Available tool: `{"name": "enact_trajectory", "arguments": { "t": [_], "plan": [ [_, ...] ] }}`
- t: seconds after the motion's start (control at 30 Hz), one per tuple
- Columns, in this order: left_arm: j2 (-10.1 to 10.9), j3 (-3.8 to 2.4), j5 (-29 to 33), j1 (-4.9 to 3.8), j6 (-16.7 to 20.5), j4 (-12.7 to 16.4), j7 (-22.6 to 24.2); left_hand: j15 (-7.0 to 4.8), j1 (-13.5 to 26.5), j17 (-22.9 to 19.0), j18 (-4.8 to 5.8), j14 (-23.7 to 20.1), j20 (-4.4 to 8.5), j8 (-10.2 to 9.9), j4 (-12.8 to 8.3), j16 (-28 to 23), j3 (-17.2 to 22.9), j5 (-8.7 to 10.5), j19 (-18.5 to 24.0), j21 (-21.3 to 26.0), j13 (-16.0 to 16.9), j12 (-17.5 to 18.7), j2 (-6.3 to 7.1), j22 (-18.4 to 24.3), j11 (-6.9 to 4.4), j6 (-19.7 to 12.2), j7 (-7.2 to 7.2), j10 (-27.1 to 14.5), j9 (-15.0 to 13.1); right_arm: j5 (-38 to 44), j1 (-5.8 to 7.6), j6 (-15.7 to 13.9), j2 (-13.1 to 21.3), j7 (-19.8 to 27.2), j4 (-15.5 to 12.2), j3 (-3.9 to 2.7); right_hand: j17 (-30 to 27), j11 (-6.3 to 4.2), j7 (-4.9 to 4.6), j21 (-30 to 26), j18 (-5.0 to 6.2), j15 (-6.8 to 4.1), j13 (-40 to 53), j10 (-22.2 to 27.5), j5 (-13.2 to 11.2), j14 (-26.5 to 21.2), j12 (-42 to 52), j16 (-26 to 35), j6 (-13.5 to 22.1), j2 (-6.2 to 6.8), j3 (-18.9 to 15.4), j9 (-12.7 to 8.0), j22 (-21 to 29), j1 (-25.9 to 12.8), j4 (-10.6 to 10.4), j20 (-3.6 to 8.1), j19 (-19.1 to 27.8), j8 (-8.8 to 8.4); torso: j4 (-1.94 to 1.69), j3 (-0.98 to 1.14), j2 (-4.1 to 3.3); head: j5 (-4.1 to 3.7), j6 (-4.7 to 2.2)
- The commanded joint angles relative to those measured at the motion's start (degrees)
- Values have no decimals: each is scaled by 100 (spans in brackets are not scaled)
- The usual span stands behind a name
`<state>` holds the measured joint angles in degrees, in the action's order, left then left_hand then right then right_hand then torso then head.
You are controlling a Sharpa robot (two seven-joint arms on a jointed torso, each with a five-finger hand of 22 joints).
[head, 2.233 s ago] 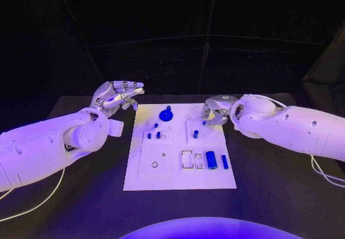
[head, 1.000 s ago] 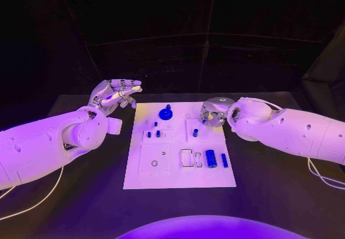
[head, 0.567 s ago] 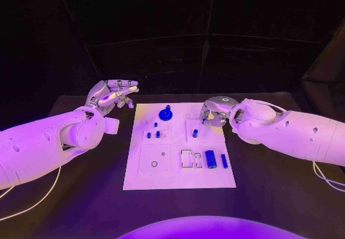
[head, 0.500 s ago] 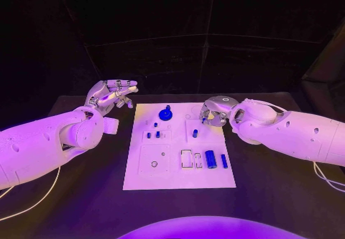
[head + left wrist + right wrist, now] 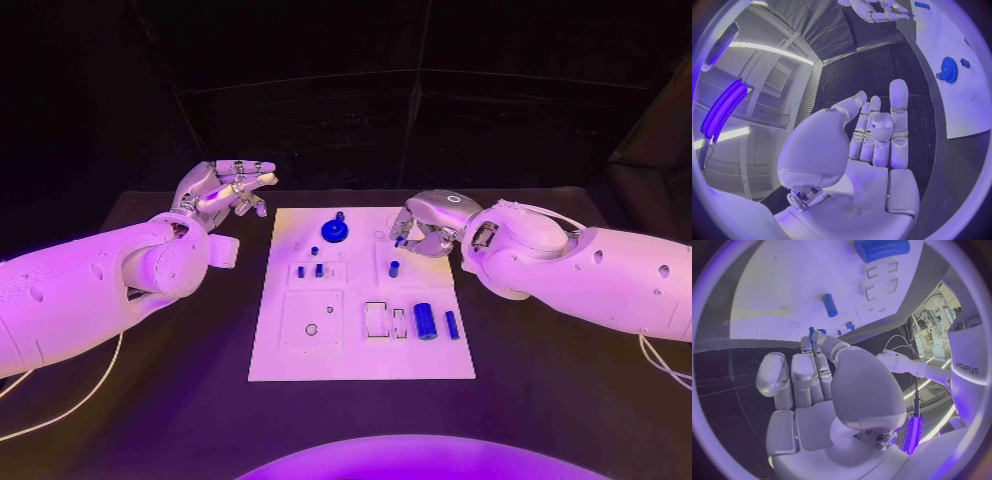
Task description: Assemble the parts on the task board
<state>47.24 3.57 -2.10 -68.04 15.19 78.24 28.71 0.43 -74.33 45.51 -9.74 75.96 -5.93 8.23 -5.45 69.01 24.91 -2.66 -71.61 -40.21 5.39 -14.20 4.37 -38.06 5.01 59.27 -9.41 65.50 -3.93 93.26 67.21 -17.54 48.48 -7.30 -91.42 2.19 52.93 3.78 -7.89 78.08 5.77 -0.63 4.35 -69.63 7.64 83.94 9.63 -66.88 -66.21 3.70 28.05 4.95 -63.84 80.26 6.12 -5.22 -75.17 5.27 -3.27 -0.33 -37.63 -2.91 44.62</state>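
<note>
The white task board (image 5: 361, 345) lies mid-table. On it are a blue gear (image 5: 335, 231) at the far end, small pegs (image 5: 309, 270), a single peg (image 5: 392, 268), and a thick cylinder (image 5: 426, 320) beside a thin one (image 5: 450, 324). My right hand (image 5: 427, 225) hovers over the board's far right corner with fingers curled down, pinching what looks like a small blue part (image 5: 401, 240); the part (image 5: 811, 331) peeks out at the fingertips of the right hand (image 5: 817, 380). My left hand (image 5: 224, 190) is raised off the board's far left corner, fingers straight, holding nothing; the gear (image 5: 948, 69) lies to the right of the left hand (image 5: 873, 140).
Bare black table (image 5: 173, 380) surrounds the board on all sides. Empty slots (image 5: 385, 320) and a round hole (image 5: 310, 329) mark the board's near half. A cable (image 5: 656, 355) trails from the right arm.
My right hand has drifted slightly left over the board's far right corner. The left hand has stayed raised, nearly still.
</note>
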Motion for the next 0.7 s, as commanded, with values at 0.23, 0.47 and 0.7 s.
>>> {"name": "enact_trajectory", "arguments": {
  "t": [0.23,0.47,0.7],
  "plan": [
    [-59,-5,24,-8,-90,126,14,-13,-21,-4,-74,-39,-3,25,-6,-10,-40,-26,49,21,7,-18,-10,5,15,-17,-21,-37,5,-145,5,60,-457,101,-233,2,-4,-4,-7,33,-53,-41,9,-34,-20,125,4,-15,-8,33,12,2,-2,-54,17,11,-33,15,-18,-16,-6,133,33],
    [-105,-4,24,-8,-108,188,3,-11,-19,-12,-74,-43,-4,23,-5,-12,-47,-26,49,27,7,-21,-9,9,19,-24,-25,-44,6,-60,-129,245,-860,174,-148,17,-11,-1,-11,35,-52,-39,8,-29,-9,122,1,-16,-2,30,20,1,0,-54,20,10,-28,8,-1,-7,-11,286,83],
    [-138,-3,24,-9,-120,234,-4,-11,-19,-12,-74,-43,-4,23,-5,-12,-47,-26,49,27,7,-21,-9,9,19,-24,-25,-44,6,42,-349,398,-1160,246,58,80,-7,2,-14,41,-54,-37,7,-25,1,122,-2,-23,3,25,25,0,-10,-56,21,9,-30,3,-5,-10,-9,354,131]
  ]
}}
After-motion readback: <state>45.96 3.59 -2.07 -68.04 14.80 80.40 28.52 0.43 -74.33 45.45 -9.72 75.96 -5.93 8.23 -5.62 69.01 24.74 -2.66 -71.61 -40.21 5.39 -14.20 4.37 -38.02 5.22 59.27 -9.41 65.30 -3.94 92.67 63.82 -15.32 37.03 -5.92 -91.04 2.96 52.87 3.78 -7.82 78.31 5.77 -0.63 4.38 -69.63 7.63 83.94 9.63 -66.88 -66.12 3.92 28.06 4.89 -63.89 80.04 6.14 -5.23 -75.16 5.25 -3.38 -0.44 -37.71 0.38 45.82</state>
